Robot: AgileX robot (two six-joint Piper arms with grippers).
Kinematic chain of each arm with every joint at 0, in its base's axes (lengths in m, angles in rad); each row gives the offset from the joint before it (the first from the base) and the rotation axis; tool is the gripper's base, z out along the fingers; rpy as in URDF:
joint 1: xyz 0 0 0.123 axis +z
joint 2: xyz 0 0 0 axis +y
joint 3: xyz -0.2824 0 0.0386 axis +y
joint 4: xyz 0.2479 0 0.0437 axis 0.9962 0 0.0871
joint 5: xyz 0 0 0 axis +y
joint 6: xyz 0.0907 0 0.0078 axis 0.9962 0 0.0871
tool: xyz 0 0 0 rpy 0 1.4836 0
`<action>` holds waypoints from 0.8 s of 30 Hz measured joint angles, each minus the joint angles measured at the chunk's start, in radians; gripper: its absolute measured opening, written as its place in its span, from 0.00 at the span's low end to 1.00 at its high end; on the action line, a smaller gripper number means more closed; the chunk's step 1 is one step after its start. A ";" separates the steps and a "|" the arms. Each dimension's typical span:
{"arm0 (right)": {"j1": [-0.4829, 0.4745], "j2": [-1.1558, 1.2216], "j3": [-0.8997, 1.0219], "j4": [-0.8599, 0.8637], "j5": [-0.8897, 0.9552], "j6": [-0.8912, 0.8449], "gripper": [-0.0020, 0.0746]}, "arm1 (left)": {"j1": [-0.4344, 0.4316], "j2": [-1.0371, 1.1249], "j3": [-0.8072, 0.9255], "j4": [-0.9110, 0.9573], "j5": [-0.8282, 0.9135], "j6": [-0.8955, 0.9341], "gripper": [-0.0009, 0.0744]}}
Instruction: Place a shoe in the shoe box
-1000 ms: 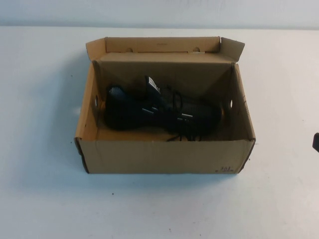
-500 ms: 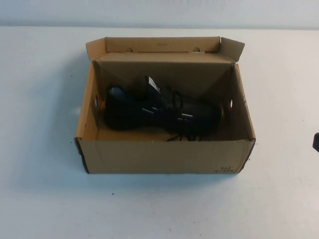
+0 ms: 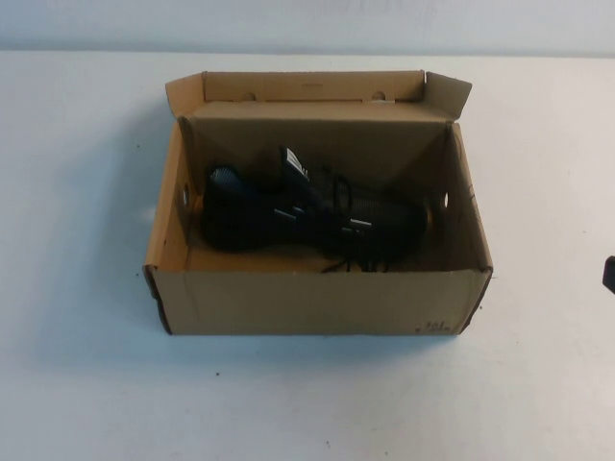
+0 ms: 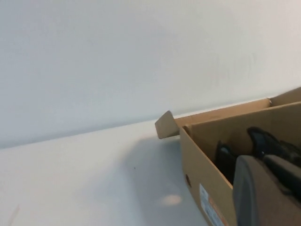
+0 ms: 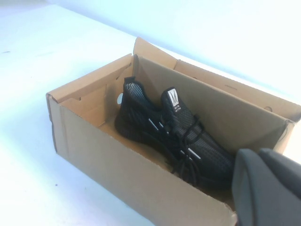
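Note:
The black sneaker (image 3: 307,211) sits upright inside the open brown shoe box (image 3: 317,303), toe toward the right wall. The box lid (image 3: 312,86) stands open at the back. The right wrist view shows the shoe (image 5: 174,136) in the box (image 5: 117,169) with its white tongue label up. The left wrist view shows part of the shoe (image 4: 270,141) over the box wall (image 4: 202,174). My left gripper (image 4: 267,162) is shut and empty, outside the box to its left. My right gripper (image 5: 263,155) is shut and empty, off to the box's right, a dark bit at the high view's edge (image 3: 609,274).
The box stands mid-table on a plain white tabletop (image 3: 86,365). A pale wall (image 3: 307,24) runs along the table's far edge. A white printed label (image 4: 207,207) is stuck on the box's left end wall.

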State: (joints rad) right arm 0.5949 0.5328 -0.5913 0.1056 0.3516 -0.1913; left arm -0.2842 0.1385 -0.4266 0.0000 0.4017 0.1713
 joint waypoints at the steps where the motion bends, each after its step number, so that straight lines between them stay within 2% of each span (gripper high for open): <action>1: 0.000 0.000 0.000 0.000 0.000 0.000 0.01 | 0.026 -0.017 0.041 -0.017 -0.044 -0.005 0.01; 8: 0.000 0.000 0.000 0.002 0.000 0.000 0.01 | 0.148 -0.144 0.299 -0.060 -0.115 -0.096 0.01; 16: 0.000 0.000 0.000 0.002 0.000 0.000 0.01 | 0.156 -0.150 0.435 -0.062 -0.075 -0.109 0.01; 24: 0.000 0.000 0.000 0.002 -0.002 0.000 0.01 | 0.156 -0.150 0.453 -0.058 -0.013 -0.109 0.01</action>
State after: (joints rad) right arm 0.5949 0.5328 -0.5913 0.1076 0.3495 -0.1913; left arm -0.1278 -0.0116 0.0261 -0.0576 0.3889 0.0626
